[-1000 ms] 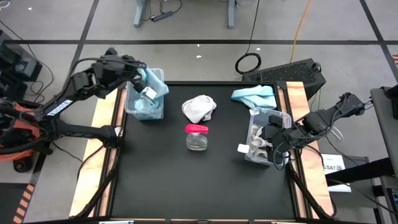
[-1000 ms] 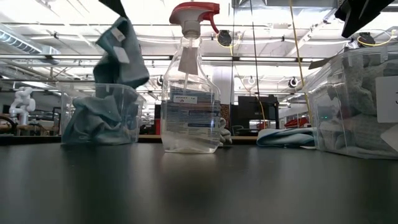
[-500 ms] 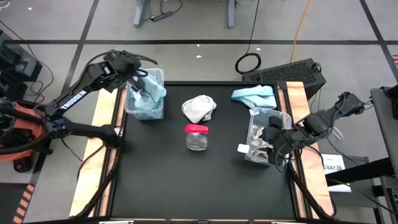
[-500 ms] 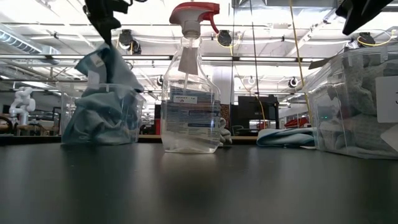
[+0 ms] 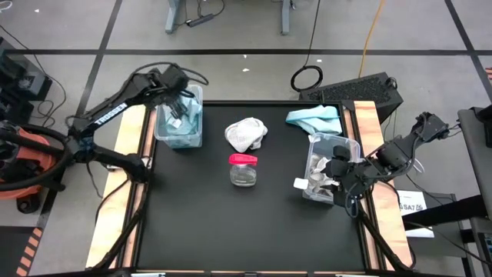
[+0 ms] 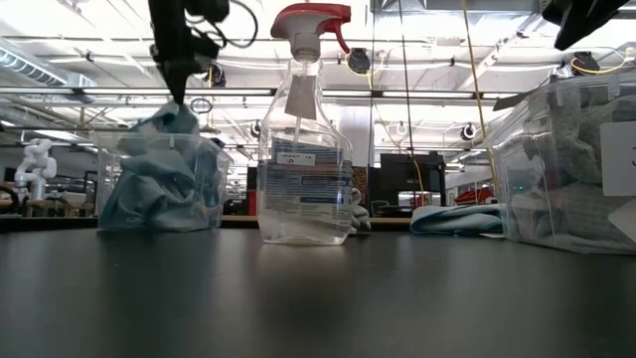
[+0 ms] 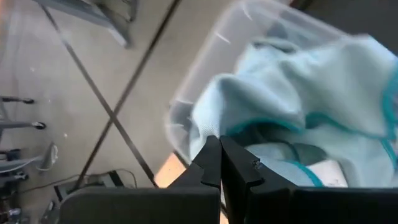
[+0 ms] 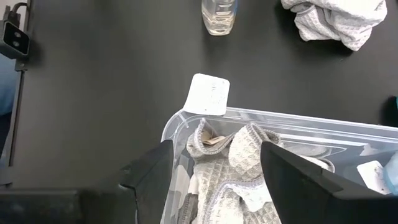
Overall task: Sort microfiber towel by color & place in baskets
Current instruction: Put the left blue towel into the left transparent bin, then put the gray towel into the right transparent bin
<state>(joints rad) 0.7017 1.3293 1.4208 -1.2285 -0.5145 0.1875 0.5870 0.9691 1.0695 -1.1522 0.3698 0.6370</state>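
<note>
- light-blue towels fill the left basket (image 5: pixel 179 127) at the worktop's (image 5: pixel 254 223) far left corner; the left gripper (image 5: pixel 178 104) hangs over it, jaws pressed together on the top blue towel (image 7: pixel 298 118)
- grey-white waffle towels (image 8: pixel 233 168) lie in the right basket (image 5: pixel 330 165) at the worktop's right edge; the right gripper (image 5: pixel 337 171) hovers above its rim, jaws spread and holding nothing
- loose white towel (image 5: pixel 246 134) lies between the baskets, behind the clear spray bottle with a red trigger top (image 6: pixel 304 129)
- another loose blue towel (image 5: pixel 314 117) lies at the far right corner, near the right basket
</note>
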